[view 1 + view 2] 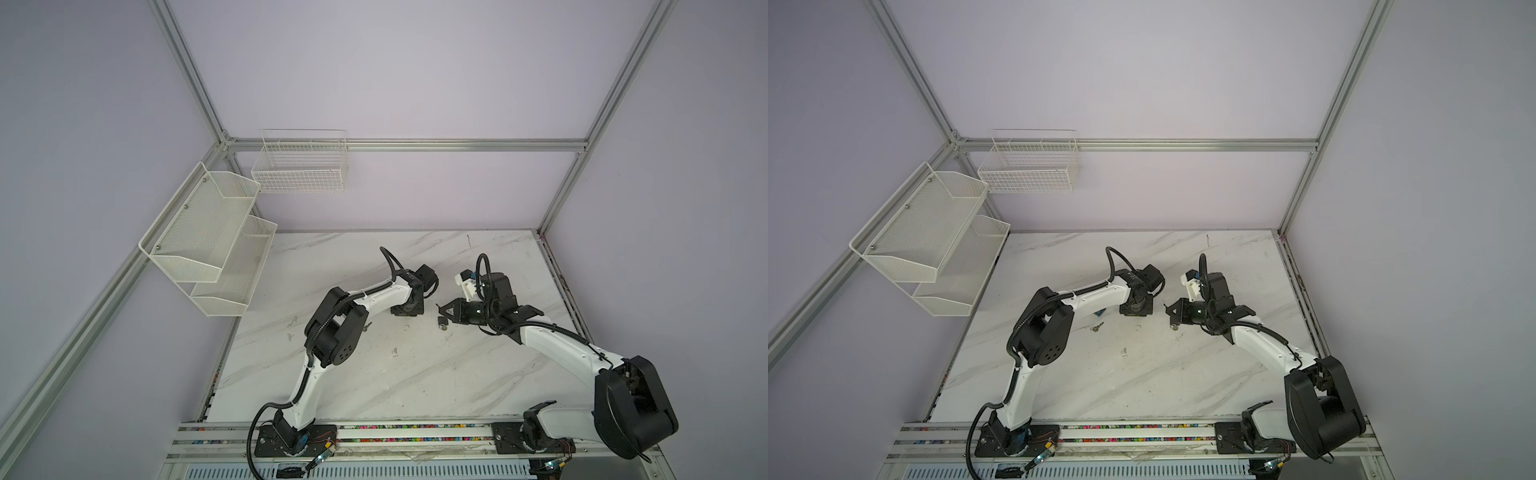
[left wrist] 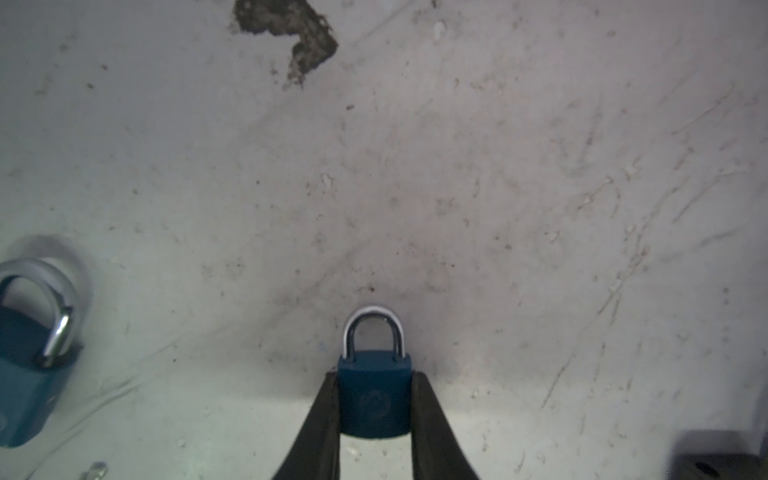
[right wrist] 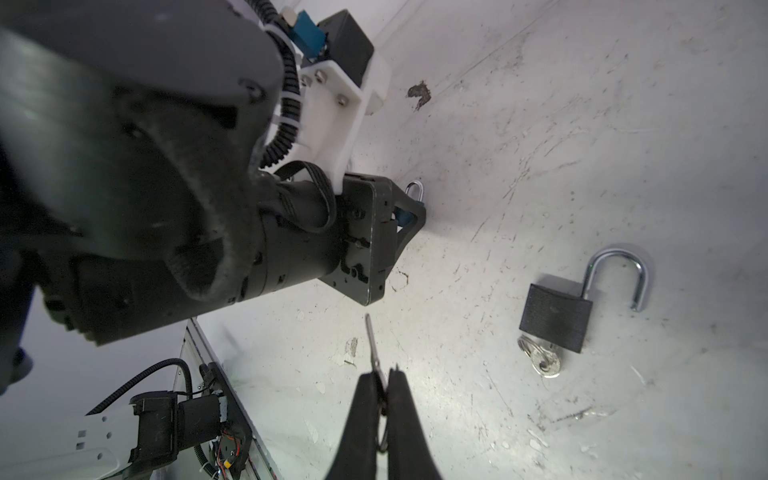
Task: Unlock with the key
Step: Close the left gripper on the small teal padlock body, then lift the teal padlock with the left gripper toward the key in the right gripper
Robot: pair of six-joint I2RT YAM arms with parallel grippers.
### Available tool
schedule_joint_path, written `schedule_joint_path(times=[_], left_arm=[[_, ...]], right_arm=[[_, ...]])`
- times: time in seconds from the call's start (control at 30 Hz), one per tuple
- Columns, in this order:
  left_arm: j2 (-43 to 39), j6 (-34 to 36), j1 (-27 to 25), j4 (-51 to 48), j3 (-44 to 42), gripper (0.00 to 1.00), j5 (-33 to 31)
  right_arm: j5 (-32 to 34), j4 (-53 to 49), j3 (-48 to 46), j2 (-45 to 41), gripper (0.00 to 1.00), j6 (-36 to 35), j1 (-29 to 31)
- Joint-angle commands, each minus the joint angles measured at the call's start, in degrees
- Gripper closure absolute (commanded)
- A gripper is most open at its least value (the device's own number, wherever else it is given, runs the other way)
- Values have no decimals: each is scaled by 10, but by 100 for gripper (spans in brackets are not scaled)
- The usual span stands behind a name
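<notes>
The left end effector [image 2: 375,378] is clamped on the small blue padlock [image 2: 374,399], one finger flat against each flank of the body. Gripping the sides leaves the steel loop [image 2: 374,328] free, and I take that to be the reason for the hold. The loop is seated in the body, so the lock looks locked. It sits low over the desk [image 2: 498,166], near the middle; whether it rests on the surface I cannot tell, and the keyhole is hidden.

Just across from it, the right end effector [image 3: 383,374] pinches the key [image 3: 371,336] by its head. The thin metal blade pokes out ahead of the fingertips, ready to be pointed at a keyhole. My guess is the two arms face each other so one steadies the lock while the other brings the key.

The lock body is matte blue and boxy with rounded corners, its loop bright and polished. A black padlock [image 3: 555,318] lies nearby with its loop swung open and a bunch of keys [image 3: 540,359] at its base. A second blue padlock [image 2: 20,374] lies off to one side. The desk is pale marble-patterned, scuffed and scratched, with a dark chip [image 2: 291,33].
</notes>
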Motion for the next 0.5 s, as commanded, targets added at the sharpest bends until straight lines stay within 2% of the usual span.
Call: schedule_joint_path(times=[0.0, 0.2, 0.47], left_arm=[[-61, -35, 6, 24, -32, 83, 2], [-128, -86, 8, 74, -83, 87, 11], [-212, -169, 8, 113, -125, 89, 15]], right_arm=[[35, -57, 32, -2, 100, -50, -2], [45, -74, 39, -8, 100, -47, -2], [63, 6, -4, -40, 100, 43, 26]])
